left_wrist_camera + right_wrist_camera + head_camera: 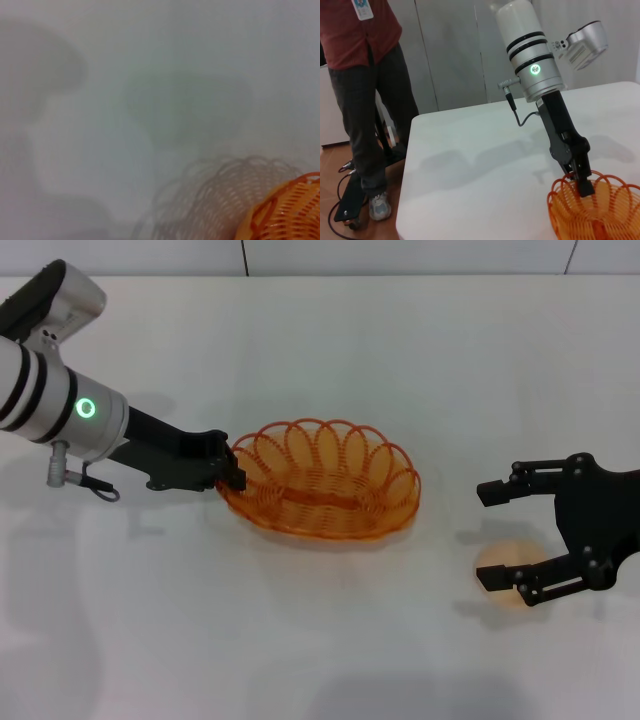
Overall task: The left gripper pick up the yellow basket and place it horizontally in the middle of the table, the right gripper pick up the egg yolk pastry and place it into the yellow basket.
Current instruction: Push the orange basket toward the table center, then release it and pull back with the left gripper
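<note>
Our left tool (232, 472) clenched on the light, springy yellow basket (322, 480) at its nine o'clock rim; right tool (508, 540), released, hovers above the soft, crushable pastry (498, 564)

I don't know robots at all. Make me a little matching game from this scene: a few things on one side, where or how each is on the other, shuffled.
Things:
1. left gripper
2. right gripper
3. yellow basket
4. egg yolk pastry

States:
A. on the table, mid-view
B. fingers open, above the pastry
C. lying below open fingers
D. clamped on the basket's rim

Pairs: 1-D, 2-B, 3-A, 4-C
</note>
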Tool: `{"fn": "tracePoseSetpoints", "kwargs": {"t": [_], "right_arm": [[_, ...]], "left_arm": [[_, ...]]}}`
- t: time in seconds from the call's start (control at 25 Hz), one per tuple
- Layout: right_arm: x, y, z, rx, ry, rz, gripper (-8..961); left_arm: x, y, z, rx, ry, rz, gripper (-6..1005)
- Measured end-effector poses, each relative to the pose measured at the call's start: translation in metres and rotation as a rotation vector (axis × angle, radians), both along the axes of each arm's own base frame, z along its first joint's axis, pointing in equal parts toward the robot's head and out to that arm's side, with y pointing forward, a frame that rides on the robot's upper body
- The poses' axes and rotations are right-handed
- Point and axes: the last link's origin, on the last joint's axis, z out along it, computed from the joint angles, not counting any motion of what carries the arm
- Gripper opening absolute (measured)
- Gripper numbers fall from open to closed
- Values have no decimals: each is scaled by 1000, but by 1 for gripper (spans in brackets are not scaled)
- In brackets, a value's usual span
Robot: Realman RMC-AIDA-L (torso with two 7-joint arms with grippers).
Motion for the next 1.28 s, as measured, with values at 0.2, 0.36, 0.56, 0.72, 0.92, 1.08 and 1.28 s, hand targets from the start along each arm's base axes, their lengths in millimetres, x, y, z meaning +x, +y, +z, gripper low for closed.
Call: {"fn": "tracePoseSetpoints", "kwargs": {"t": [0.2,0.36,0.56,0.72,0.92,1.08,1.28], "right_arm": [[0,0,0,0,1,1,855],[0,0,0,0,1,2,855],[-1,0,0,1,1,4,855],[-1,0,0,2,0,6,855],[-2,1,1,5,1,5,855],[-2,1,2,7,1,2,855],[-2,1,2,9,1,0,855]], "left_arm": [[0,-2,-2,-9,-7,5,136],[-1,-4,-4,-18,-19,19,140],[1,-4,-5,-12,-42,13,179],[1,-4,-4,-12,-43,4,317],[1,-2,-2,-9,-39,-13,526],[1,-1,-1,-6,-35,-27,709],[3,3,6,6,-24,-59,843]]}}
